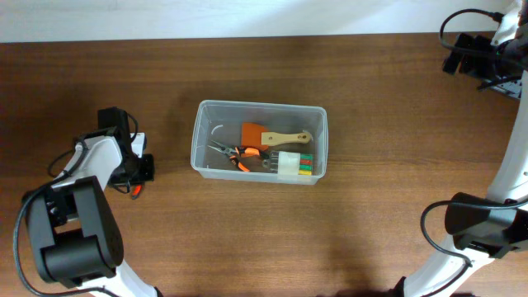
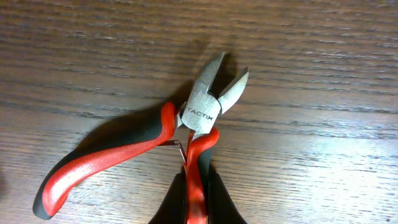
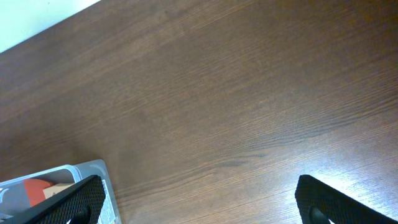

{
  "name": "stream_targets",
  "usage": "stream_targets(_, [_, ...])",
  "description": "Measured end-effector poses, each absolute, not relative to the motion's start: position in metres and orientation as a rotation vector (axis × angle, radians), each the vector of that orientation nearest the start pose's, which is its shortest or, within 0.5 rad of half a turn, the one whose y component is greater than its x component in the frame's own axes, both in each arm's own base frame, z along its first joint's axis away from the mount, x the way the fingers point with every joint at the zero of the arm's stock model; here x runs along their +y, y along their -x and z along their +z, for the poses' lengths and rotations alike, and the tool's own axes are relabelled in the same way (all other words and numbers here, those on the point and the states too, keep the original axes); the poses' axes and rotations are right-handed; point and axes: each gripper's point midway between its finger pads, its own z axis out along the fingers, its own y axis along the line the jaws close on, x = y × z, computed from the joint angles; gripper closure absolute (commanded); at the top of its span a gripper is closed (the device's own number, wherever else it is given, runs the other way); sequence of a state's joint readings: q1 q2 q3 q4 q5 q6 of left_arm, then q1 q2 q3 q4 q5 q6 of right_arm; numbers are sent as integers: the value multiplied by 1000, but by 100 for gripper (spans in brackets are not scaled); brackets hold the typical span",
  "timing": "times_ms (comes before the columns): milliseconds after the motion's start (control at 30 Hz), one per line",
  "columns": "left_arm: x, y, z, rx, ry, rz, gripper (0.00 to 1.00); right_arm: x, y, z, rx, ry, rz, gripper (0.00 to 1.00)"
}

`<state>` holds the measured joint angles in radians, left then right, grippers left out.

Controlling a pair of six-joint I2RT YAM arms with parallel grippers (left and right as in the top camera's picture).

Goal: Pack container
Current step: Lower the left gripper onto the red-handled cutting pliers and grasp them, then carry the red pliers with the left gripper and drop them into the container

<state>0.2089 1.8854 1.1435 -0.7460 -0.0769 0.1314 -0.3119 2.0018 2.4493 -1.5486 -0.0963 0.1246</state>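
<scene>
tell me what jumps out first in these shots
The clear container sits in the middle of the table, already holding an orange scraper and orange-handled pliers. Left of it, the left gripper is shut on one handle of red-and-black side cutters.

A dark brown wooden table [image 3: 205,93] stretches out ahead of the right jaws. Small side cutters [image 2: 202,112] with a grey metal head and red and black grips lie on it. Their blades are a little open and point away from the left jaws. One grip runs back between those jaws; the other sticks out to their left. Far from both pairs of jaws lies an orange scraper [image 1: 254,132] with a wooden handle.
</scene>
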Motion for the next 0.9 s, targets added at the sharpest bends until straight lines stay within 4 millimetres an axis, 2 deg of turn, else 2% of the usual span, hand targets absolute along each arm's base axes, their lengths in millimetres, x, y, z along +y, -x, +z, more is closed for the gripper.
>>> stream_targets(100, [86, -331, 2, 3097, 113, 151, 98, -118, -420, 295, 2608, -546, 68, 2])
stream_targets(200, [89, -339, 20, 3104, 87, 161, 98, -118, -420, 295, 2608, -547, 68, 1])
stream_targets(300, [92, -372, 64, 3028, 28, 193, 98, -118, -420, 295, 2609, -546, 68, 2])
stream_targets(400, [82, -419, 126, 2869, -117, 230, 98, -118, -420, 295, 2607, -548, 68, 2])
stream_targets(500, [45, -457, 193, 2667, -360, 275, 98, -118, -420, 295, 2607, -550, 69, 2])
stream_targets(567, [4, -468, 230, 2528, -581, 296, 98, -118, -420, 295, 2607, -550, 69, 2])
stream_targets(633, [-37, -468, 251, 2418, -782, 302, 98, -118, -420, 295, 2607, -551, 69, 2])
stream_targets(700, [-77, -461, 256, 2336, -974, 292, 98, -118, -420, 295, 2607, -550, 69, 2])
stream_targets(767, [-106, -452, 250, 2291, -1130, 268, 98, -118, -420, 295, 2606, -551, 69, 1])
stream_targets(900, [-141, -426, 211, 2262, -1453, 197, 98, -118, -420, 295, 2607, -550, 69, 1])
